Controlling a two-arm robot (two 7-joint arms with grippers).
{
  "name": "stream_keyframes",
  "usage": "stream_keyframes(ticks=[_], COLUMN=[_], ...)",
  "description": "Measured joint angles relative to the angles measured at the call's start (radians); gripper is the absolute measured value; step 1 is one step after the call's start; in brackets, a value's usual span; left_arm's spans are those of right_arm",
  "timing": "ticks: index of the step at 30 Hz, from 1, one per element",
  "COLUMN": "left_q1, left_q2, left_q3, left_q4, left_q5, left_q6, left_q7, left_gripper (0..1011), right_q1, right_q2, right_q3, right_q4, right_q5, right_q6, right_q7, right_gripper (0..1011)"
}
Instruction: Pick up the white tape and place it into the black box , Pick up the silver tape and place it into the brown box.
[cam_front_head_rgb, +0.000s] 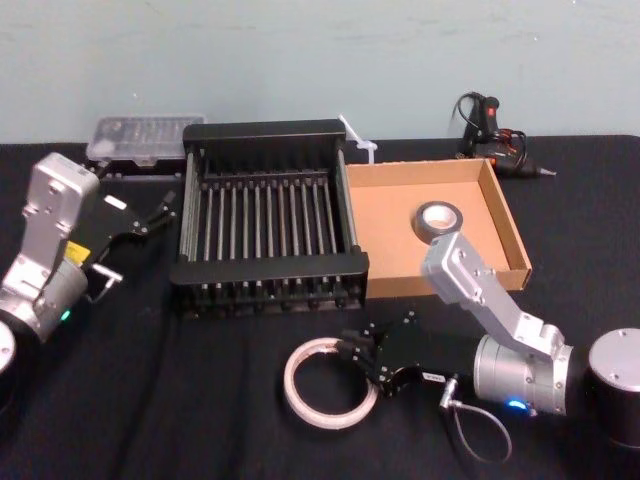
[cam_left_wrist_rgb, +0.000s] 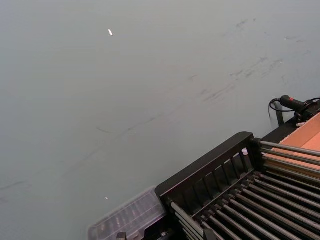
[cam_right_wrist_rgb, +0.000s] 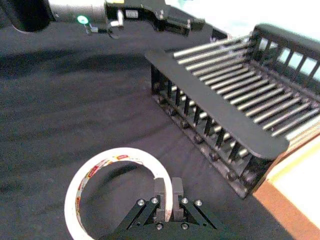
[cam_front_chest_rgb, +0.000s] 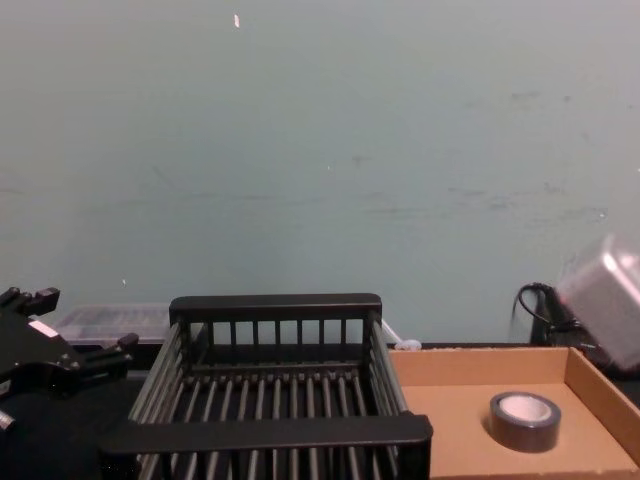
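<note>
Head view: a black box (cam_front_head_rgb: 270, 205) sits beside a brown box (cam_front_head_rgb: 400, 235) already holding the silver tape (cam_front_head_rgb: 437, 220). Nearer, the right gripper (cam_front_head_rgb: 350, 352) pinches the white tape (cam_front_head_rgb: 325, 385) just off the table. Next, seemingly: lift it into the black box. The left gripper (cam_front_head_rgb: 165, 210), fingers parted, idles left.

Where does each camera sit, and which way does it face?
Head: high, looking down; left end effector open beside the black box, right end effector on the white tape.
Left wrist: raised, facing the wall over the black box's corner.
Right wrist: low, facing own fingers pinching the white tape; left end effector beyond.
Chest: low, facing forward across the black box; left end effector lower left.
Shared: all see the black box.
</note>
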Motion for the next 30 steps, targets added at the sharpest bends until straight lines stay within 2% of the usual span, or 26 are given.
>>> stream_keyframes(ticks=[8, 17, 30], left_q1=[0.0, 0.0, 0.0], left_q2=[0.0, 0.0, 0.0], left_q3=[0.0, 0.0, 0.0], left_q4=[0.0, 0.0, 0.0], left_q5=[0.0, 0.0, 0.0], left_q6=[0.0, 0.0, 0.0], left_q7=[0.0, 0.0, 0.0], left_gripper=[1001, 1001, 1001], right_q1=[-0.031, -0.073, -0.118], right_q2=[0.017, 0.034, 0.021], right_q3=[0.034, 0.083, 0.139], right_q4=[-0.055, -0.104, -0.119], right_q5=[0.021, 0.079, 0.132], right_q6=[-0.031, -0.064, -0.12], right_q7=[-0.021, -0.034, -0.078], right_gripper=[92, 92, 92])
